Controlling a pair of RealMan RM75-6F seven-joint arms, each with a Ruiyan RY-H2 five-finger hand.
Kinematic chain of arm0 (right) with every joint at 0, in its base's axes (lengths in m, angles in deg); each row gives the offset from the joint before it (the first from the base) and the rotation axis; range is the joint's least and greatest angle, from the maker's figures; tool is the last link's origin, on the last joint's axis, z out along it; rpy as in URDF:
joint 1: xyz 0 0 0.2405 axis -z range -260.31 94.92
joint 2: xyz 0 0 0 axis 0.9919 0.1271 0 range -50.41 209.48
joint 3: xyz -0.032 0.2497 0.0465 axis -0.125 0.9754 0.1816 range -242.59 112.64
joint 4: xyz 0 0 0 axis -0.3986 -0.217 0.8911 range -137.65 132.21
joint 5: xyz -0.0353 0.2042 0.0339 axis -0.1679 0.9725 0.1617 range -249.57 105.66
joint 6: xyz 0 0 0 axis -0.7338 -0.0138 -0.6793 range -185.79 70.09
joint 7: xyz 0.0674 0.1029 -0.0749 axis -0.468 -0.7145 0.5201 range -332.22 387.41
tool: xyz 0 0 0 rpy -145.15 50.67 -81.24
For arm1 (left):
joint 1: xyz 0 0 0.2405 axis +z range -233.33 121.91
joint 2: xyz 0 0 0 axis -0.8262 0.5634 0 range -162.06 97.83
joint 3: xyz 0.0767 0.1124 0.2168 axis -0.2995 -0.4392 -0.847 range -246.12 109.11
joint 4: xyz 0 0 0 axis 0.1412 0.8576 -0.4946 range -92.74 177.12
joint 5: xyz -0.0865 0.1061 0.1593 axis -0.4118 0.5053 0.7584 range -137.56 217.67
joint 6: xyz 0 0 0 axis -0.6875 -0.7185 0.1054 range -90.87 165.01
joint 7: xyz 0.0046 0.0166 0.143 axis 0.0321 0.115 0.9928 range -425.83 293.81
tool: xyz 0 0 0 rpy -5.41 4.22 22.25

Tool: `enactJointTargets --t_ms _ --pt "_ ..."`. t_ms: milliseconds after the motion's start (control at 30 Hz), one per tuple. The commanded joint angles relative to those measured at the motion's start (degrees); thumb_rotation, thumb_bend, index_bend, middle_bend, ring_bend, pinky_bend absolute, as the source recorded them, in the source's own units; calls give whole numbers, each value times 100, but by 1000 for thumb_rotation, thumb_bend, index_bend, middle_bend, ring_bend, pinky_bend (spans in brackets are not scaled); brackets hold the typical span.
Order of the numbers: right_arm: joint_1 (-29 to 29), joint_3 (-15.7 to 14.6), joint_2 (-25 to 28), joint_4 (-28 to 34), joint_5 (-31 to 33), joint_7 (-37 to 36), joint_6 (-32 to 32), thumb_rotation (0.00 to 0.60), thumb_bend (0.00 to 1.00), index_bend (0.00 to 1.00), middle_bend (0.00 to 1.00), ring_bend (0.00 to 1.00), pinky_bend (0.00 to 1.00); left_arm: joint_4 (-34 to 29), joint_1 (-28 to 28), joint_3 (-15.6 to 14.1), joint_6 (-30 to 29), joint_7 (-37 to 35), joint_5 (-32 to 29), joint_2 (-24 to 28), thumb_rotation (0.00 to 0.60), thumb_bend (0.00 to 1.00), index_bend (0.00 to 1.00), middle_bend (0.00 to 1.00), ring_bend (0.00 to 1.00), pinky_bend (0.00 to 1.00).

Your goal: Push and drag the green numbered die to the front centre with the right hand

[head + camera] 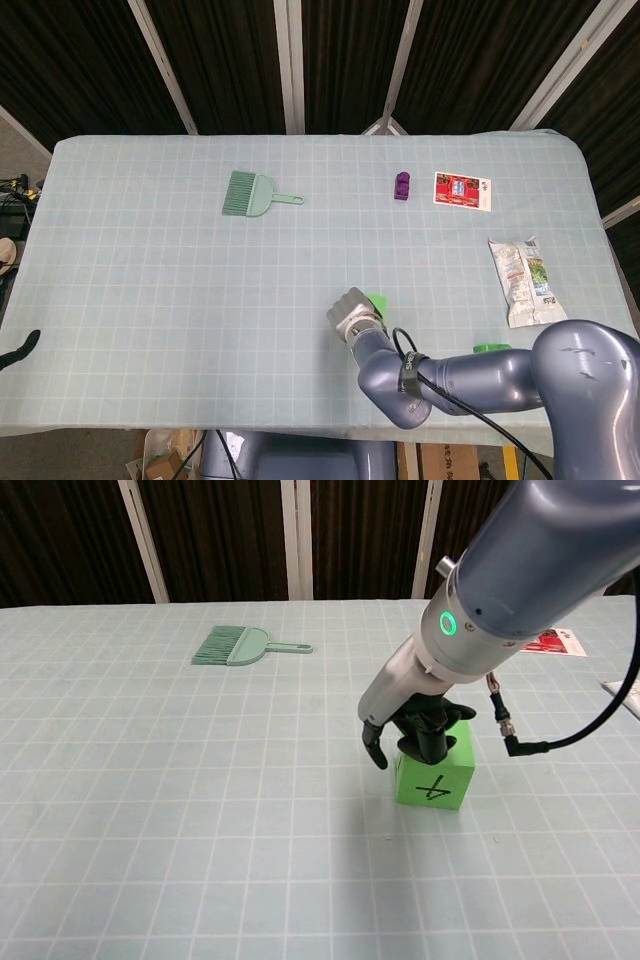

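Note:
The green numbered die [436, 778] stands on the table near the front, a little right of centre, its "4" face toward the chest camera. In the head view only a green corner of the die [377, 301] shows beside the wrist. My right hand [418, 727] comes down from above and presses its dark fingers [432, 742] on the die's top face. One finger hangs free to the left of the die. The right hand's fingers are hidden under its back in the head view. A dark finger of my left hand shows at the left edge of the head view.
A green dustpan brush [251, 194] lies at the back left. A small purple block [401, 184] and a red card [462, 190] sit at the back right. A snack packet [521, 281] lies by the right edge. A black cable [560, 742] hangs from my right forearm.

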Motion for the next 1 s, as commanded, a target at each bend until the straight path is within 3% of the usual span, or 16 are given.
enactJointTargets --t_ms 33,167,267,333,367,533,800,1000 --pt "186 149 186 23 -281 -393 -545 600 856 220 820 839 694 2 4 6 -6 -7 -11 2 600 335 106 0 0 82" --pt "765 557 453 -173 -1128 -1347 -1568 600 852 202 802 797 667 9 -5 10 17 -26 -22 9 600 335 107 0 0 82" --pt "1359 975 498 -353 -2320 -2216 -1622 600 777 131 558 573 507 21 -9 10 21 -43 -12 12 600 335 107 0 0 82" --pt "1708 1146 438 -439 -3233 -2710 -1131 600 662 105 360 382 365 30 -15 13 35 -57 -21 12 600 335 106 0 0 82" --pt "1852 1175 377 -476 -3667 -2928 -806 600 622 101 320 340 322 32 -18 15 46 -55 -32 12 600 335 106 0 0 82" --pt "2408 1132 137 -850 -5181 -3930 664 600 490 86 180 204 158 36 -36 22 80 -38 -55 4 600 335 107 0 0 82" --pt "3186 1093 793 -591 -5769 -5161 1035 600 450 76 122 151 126 25 -60 8 134 39 -78 -27 600 335 107 0 0 82" --pt "4120 614 1349 19 -7125 -5818 1890 600 450 47 109 136 99 19 -70 23 163 9 -118 -18 600 335 107 0 0 82"
